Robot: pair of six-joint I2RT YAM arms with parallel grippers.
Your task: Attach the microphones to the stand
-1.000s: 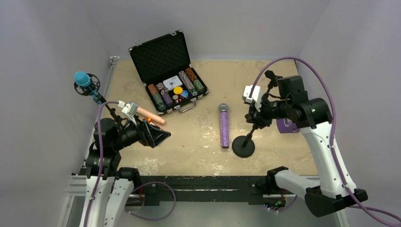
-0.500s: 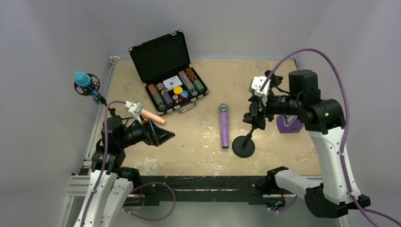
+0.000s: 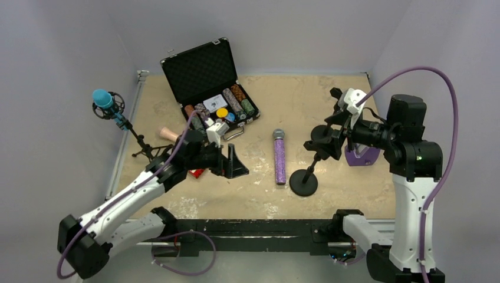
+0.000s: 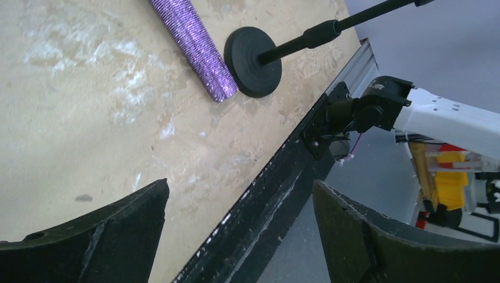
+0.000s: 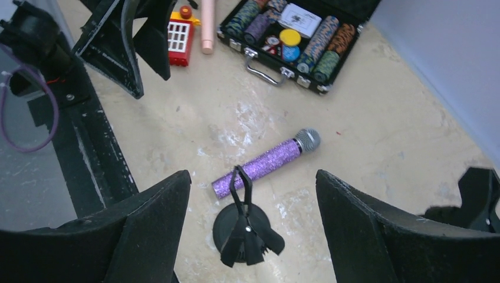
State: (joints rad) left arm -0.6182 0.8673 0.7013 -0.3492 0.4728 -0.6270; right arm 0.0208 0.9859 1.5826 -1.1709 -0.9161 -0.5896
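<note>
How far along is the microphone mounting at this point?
Done: the blue microphone sits mounted on the tripod stand. In hand: nothing; the left gripper and right gripper show open, empty jaws. Left: the purple microphone and peach-pink microphone lie loose, and the round-base stand is bare.

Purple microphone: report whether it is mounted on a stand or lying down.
Lying down. The purple microphone rests flat on the table beside the round-base stand, whose clip is empty.

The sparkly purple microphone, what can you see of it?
The purple microphone is a slim stick with a glittery handle and a silver mesh head. It lies flat on the tan table, head toward the far wall, tail end beside the black round stand base; whether they touch is unclear.
</note>
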